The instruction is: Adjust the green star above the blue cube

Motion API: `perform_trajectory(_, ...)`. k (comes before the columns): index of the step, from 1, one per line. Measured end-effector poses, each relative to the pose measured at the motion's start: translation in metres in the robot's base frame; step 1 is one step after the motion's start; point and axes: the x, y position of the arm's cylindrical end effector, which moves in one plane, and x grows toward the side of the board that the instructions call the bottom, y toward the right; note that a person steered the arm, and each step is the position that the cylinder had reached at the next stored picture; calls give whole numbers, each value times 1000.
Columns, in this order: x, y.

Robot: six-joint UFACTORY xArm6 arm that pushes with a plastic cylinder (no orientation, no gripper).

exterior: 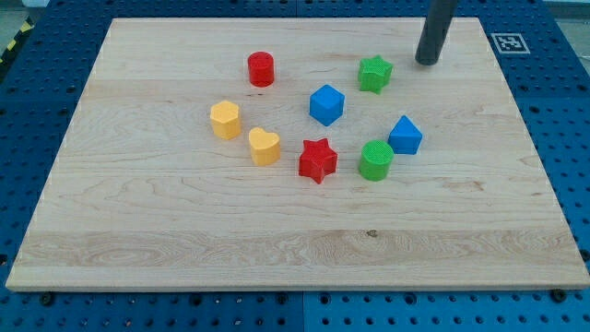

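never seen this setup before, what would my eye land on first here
A cluster of small bright plastic blocks sits mid-board on the pale wooden board, with the red star block at its lower edge. At the view's top right, my tip of the dark rod stands just right of the green star block, apart from it; the blue cube block lies below-left of that star.
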Motion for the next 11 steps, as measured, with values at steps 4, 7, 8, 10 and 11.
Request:
perform_trajectory(4,52,-62)
perform_trajectory(7,48,-65)
perform_trajectory(8,45,-72)
perform_trajectory(10,52,-79)
perform_trajectory(11,73,-30)
